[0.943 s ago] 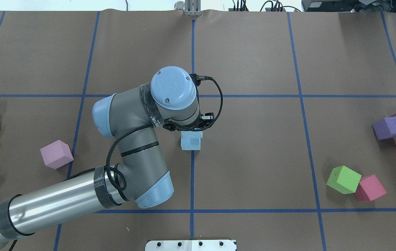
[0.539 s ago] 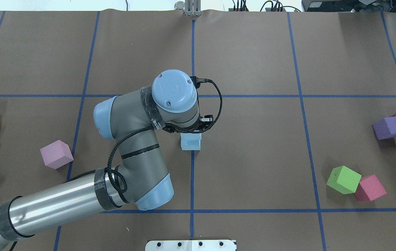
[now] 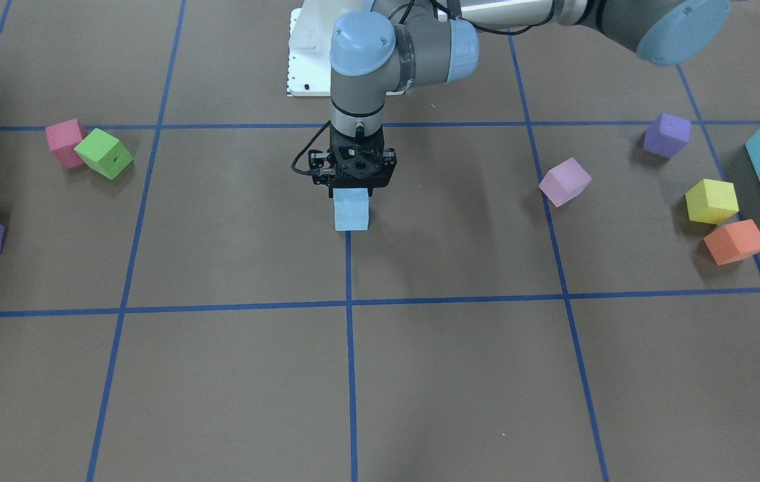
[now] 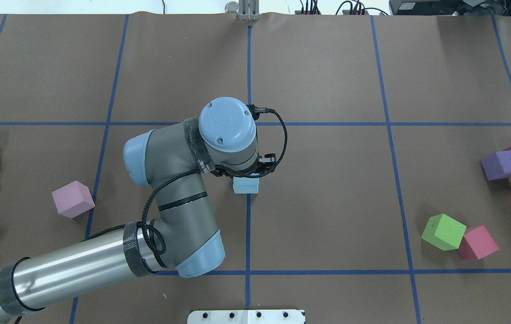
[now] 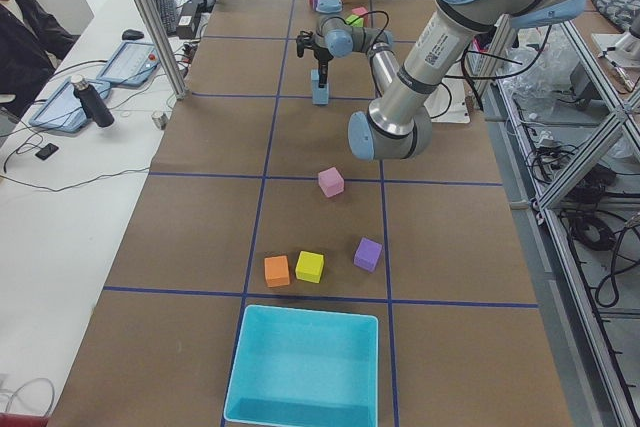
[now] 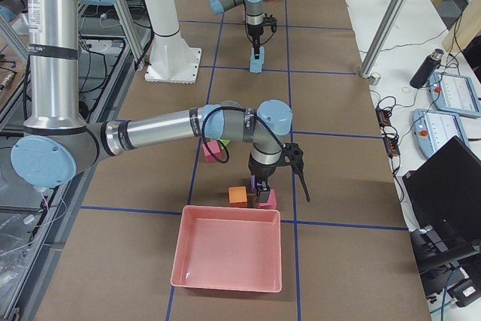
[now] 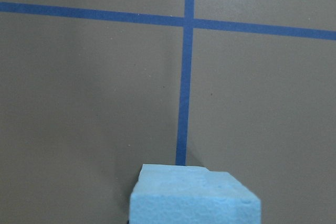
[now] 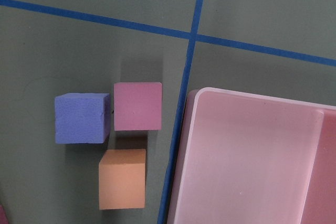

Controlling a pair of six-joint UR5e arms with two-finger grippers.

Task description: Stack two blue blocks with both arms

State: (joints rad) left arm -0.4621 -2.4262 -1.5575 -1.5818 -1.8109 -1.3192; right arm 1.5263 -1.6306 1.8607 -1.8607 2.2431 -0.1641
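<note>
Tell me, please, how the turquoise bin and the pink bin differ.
Colour: the turquoise bin is blue-green, the pink bin salmon pink. Place: the turquoise bin sits at the table end on the robot's left, the pink bin at the end on its right. Both are shallow, open rectangular trays with nothing visible inside.

Brown table point(image 4: 327, 67) carries scattered coloured cubes point(image 4: 443, 231); turquoise bin point(image 5: 305, 367); pink bin point(image 6: 228, 255); a blue block point(image 3: 351, 217) centrally.
</note>
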